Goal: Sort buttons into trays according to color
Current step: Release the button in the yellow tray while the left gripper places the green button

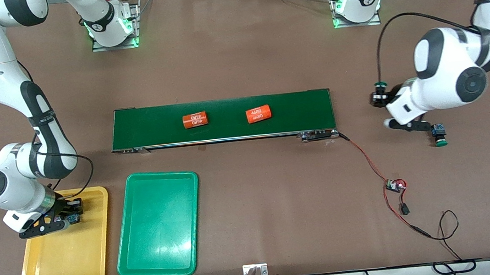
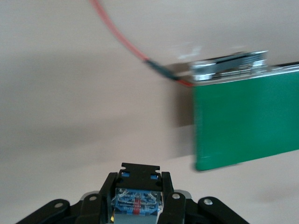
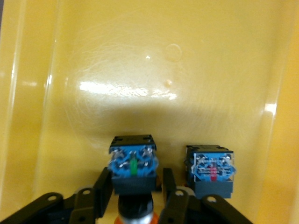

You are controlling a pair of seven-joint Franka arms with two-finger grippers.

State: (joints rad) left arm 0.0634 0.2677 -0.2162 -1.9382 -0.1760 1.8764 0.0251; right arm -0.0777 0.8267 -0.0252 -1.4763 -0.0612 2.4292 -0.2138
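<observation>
My right gripper [image 1: 68, 216] hangs low over the yellow tray [image 1: 65, 264], open. A button [image 3: 133, 163] with an orange cap stands between its fingers with a gap on each side. A second button [image 3: 211, 170] sits in the tray right beside the first. The green tray [image 1: 158, 226] lies next to the yellow one with nothing in it. At the left arm's end of the table, my left gripper [image 1: 432, 130] is shut on a green-capped button [image 1: 440, 134]; its blue end shows between the fingers [image 2: 138, 203]. Another green-capped button [image 1: 379, 94] stands beside that hand.
The long dark-green conveyor belt [image 1: 225, 130] crosses the table's middle with two orange cylinders [image 1: 195, 120] [image 1: 258, 114] on it. A red and black wire runs from its end to a small circuit board [image 1: 395, 185] nearer the front camera.
</observation>
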